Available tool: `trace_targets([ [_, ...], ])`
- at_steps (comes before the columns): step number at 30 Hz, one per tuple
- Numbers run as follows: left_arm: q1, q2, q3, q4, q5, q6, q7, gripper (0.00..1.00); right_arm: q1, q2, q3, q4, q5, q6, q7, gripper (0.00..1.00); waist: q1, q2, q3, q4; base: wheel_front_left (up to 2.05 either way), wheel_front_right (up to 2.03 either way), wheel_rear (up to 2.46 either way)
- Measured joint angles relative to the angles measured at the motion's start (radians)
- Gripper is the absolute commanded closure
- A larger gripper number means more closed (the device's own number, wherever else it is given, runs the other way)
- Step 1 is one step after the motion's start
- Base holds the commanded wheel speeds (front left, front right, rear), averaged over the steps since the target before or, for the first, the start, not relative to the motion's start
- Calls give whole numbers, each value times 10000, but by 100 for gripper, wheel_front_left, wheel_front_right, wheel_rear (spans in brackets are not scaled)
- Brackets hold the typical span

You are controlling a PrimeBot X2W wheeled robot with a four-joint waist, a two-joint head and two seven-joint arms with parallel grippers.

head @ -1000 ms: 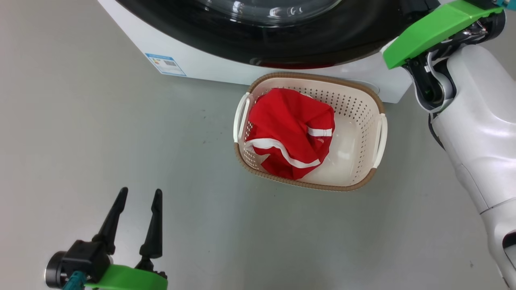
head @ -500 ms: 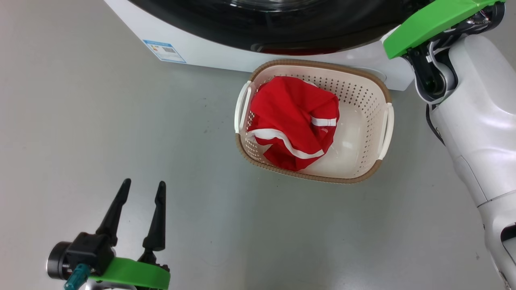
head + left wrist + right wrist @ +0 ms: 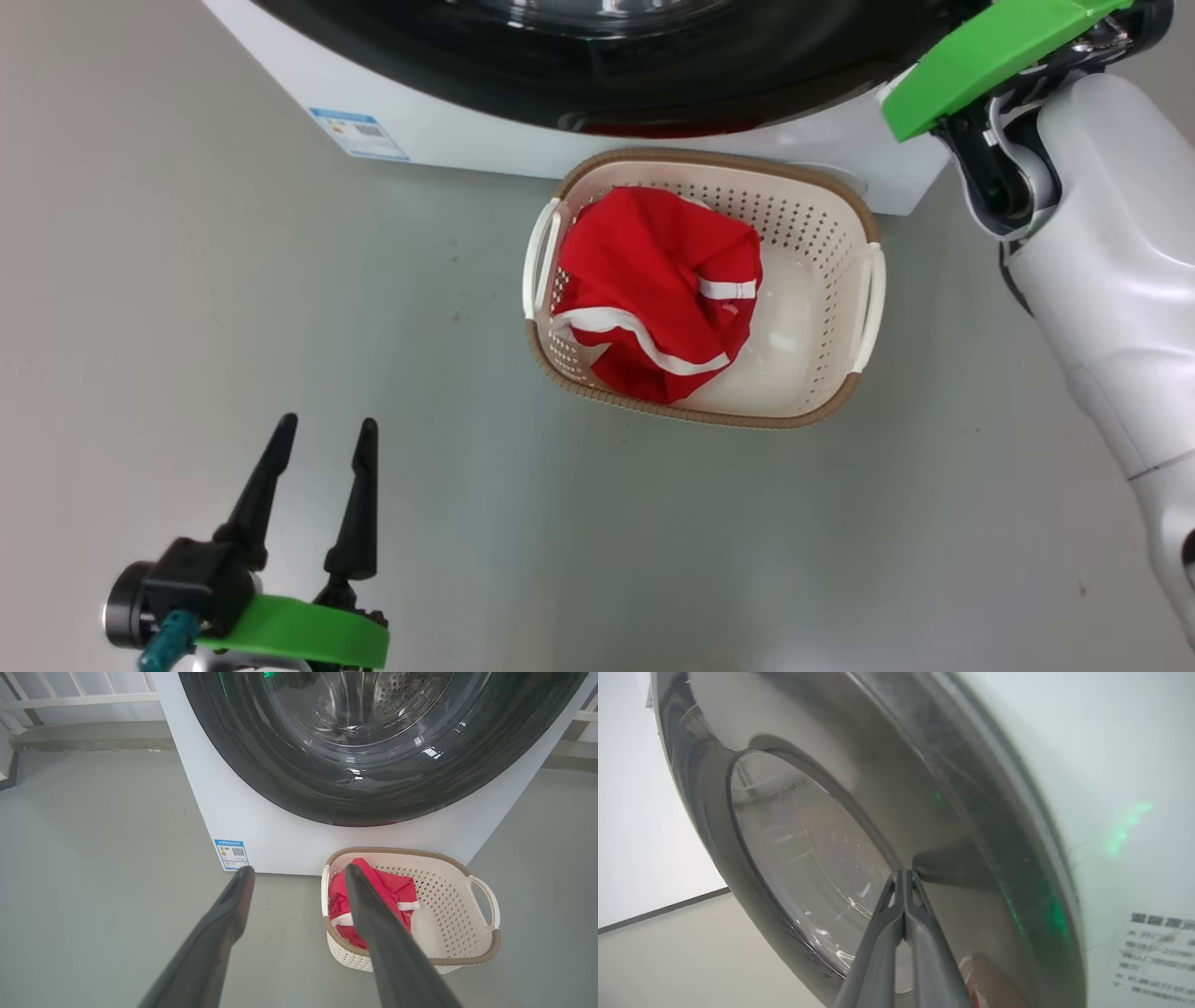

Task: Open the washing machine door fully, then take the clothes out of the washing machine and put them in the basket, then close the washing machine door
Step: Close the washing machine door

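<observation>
Closed to a single point, the right claw [image 3: 903,873] holds nothing. Its two fingers are pressed together, with the tips at the glossy black rim of the door [image 3: 971,812], just beside the edge of the glass window [image 3: 798,849]. A blunt, closed tip suits pushing better than gripping, so I judge it is set there to press the door home against the washing machine [image 3: 280,835]. In the left wrist view the door lies flat on the white front, though I cannot tell from these close, partly blurred angles whether it has clicked shut.

The left claw [image 3: 322,431] is held high over the bare floor [image 3: 233,280], fingers spread wide and empty. It is well apart from everything, probably parked out of the way.

The clothes [image 3: 653,289] lie bunched in the left half of the basket [image 3: 822,233]. The basket stands on the floor just in front of the machine, below the door, near enough for a short carry from the drum [image 3: 402,700]. With the clothes out, only the closing step looks left.
</observation>
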State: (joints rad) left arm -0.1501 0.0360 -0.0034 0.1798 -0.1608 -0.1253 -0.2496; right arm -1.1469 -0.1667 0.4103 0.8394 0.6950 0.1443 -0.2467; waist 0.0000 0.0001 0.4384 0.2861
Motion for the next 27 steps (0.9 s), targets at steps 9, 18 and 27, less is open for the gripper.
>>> trace_targets([
  [9,-20,-8,364,-12,-407,0,0,0,1581,-773,435,-1501,307,-117,-88,0,0,0,-417,-522,0,0,0],
  [18,-20,-12,853,-67,-508,0,0,0,3710,-681,-199,-2654,-418,-125,-88,0,0,0,-1034,-1341,0,0,0],
  [27,163,-12,882,-228,-616,0,0,0,6129,-230,-2151,-4203,-1597,-127,-88,0,0,0,-1885,-2109,0,0,0],
])
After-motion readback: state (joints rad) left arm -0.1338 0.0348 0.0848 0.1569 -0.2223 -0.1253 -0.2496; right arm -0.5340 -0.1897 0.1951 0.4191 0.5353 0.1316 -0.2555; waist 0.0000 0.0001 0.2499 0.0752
